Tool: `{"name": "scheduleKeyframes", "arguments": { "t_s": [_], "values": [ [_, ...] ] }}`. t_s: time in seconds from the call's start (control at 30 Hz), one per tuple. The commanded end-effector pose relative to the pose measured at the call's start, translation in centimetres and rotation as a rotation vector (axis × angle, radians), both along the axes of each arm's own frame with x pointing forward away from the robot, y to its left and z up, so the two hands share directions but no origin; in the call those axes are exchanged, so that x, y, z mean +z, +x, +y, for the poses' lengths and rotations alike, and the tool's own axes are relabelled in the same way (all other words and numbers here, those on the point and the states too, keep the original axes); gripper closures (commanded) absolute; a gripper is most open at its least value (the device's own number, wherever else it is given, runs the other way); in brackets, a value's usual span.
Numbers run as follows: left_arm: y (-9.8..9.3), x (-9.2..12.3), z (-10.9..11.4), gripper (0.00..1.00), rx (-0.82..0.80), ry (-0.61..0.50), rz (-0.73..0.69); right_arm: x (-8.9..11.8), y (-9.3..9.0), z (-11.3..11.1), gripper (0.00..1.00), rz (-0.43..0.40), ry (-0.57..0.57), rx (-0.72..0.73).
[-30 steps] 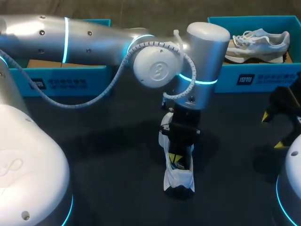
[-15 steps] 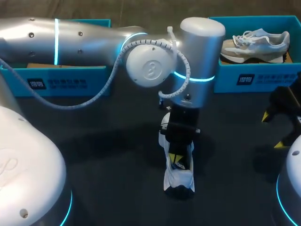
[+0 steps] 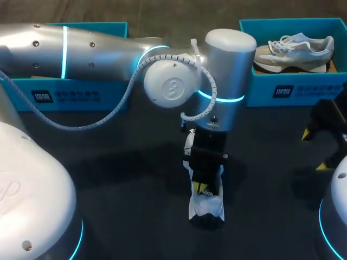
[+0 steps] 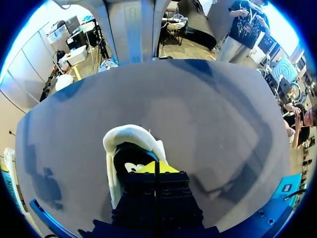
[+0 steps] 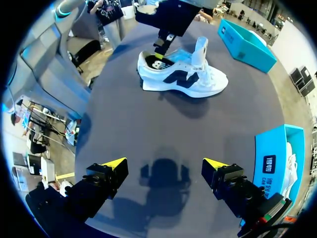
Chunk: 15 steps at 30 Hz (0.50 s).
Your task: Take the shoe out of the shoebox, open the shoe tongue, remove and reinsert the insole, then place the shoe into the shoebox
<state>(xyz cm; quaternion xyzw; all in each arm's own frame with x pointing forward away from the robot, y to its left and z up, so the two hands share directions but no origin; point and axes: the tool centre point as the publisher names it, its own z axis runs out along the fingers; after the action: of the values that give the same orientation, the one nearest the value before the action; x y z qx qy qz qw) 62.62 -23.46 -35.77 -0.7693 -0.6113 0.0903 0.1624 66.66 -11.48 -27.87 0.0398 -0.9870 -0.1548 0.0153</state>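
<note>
A white shoe (image 3: 206, 206) (image 5: 198, 79) with a dark side logo lies on the dark table near the middle, its tongue (image 5: 200, 49) standing up. My left gripper (image 3: 201, 188) (image 4: 156, 168) (image 5: 159, 51) points down into the shoe's heel opening, its yellow tips shut together just above the dark inside. Whether they pinch the insole is hidden. The white heel collar (image 4: 128, 136) curves ahead of the tips. My right gripper (image 3: 315, 150) (image 5: 165, 166) hangs open over bare table at the right, well apart from the shoe.
A teal shoebox (image 3: 293, 89) (image 5: 271, 163) at the back right holds a second pale shoe (image 3: 298, 50). Another teal shoebox (image 3: 70, 93) (image 5: 245, 44) stands at the back left, partly behind my left arm. Bare table lies between the shoe and the right gripper.
My left arm's wrist and elbow have drifted a little to the left; its gripper stays shut inside the shoe. The shoe and the right arm have not moved.
</note>
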Motion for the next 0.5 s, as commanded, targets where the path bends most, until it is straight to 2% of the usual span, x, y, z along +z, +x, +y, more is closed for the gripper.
{"name": "scheduleKeyframes", "arguments": {
  "t_s": [0.03, 0.5],
  "values": [
    [0.1, -1.2, -0.4, 1.0, 0.005, 0.01, 0.011, 0.0, -0.1, 0.0, 0.0, -0.002, -0.003, -0.001],
    [-0.2, -3.3, -0.3, 1.0, 0.03, 0.019, 0.018, 0.0, -0.1, 0.0, 0.0, -0.002, -0.003, -0.001]
  ]
}}
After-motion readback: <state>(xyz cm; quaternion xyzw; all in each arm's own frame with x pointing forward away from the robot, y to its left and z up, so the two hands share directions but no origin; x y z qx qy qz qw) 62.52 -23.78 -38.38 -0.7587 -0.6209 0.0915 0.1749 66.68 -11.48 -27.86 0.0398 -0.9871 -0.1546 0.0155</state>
